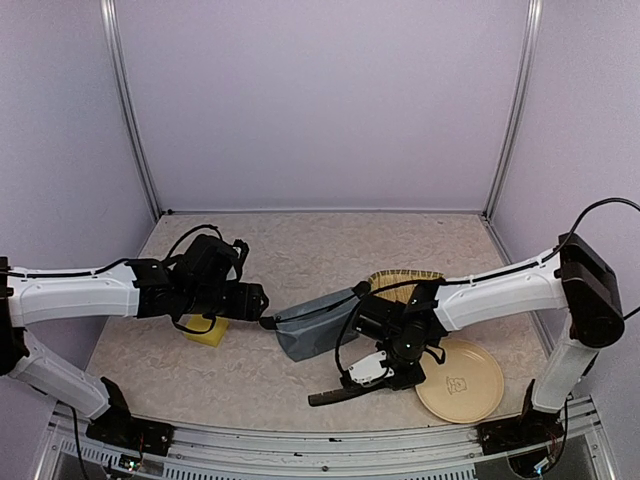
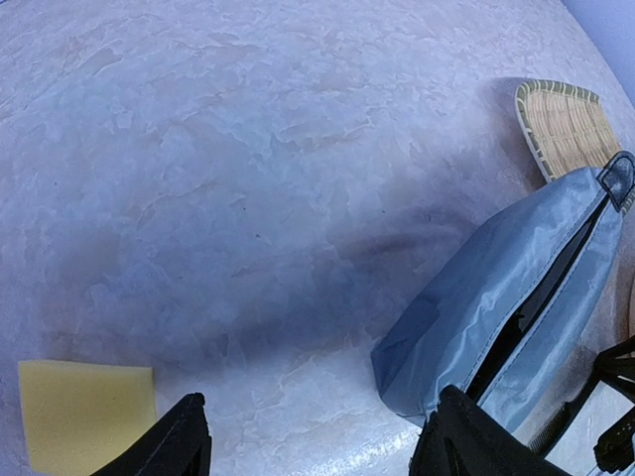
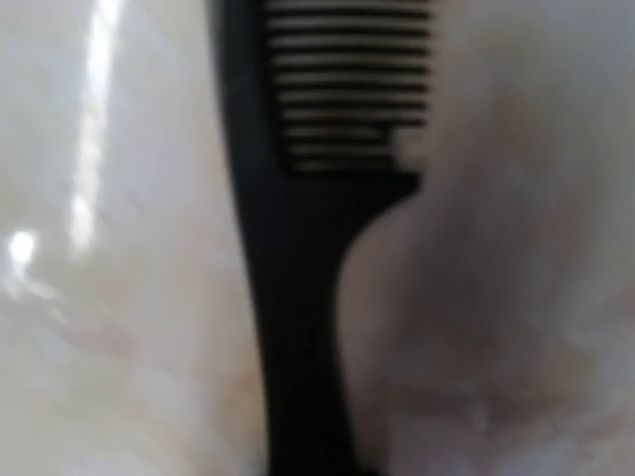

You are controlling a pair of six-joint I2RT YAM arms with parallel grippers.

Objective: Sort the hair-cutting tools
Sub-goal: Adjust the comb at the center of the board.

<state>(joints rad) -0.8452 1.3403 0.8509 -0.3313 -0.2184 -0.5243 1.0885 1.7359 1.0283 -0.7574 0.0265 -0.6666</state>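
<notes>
1. Where the table meets its near edge, the long black comb point(image 1: 335, 396) lies flat, left of a beige plate point(image 1: 470, 385). The right gripper point(image 1: 385, 382) is low over the comb's right end.
2. Only the right wrist view shows the comb point(image 3: 298, 297) close up (though blurred). Its teeth are at the top and its handle runs down out of frame. The fingers do not show in that view, and the overhead view is too coarse, so I cannot tell whether they are clenched on the comb or only straddling it.
3. Farther in, the yellow sponge point(image 1: 207, 332) sits under the left arm. The left gripper point(image 1: 262, 322) is at the left end of the grey-blue pouch point(image 1: 315, 325).
4. The left wrist view adds what the overhead one hides. The left gripper's fingers point(image 2: 174, 441) are spread wide and grasp nothing, with bare table between them. The pouch's zip gapes open, and its near corner lies just beside the finger on the view's right.
5. Farthest back, a woven tray point(image 1: 405, 280) lies behind the pouch, partly under the right arm.
</notes>
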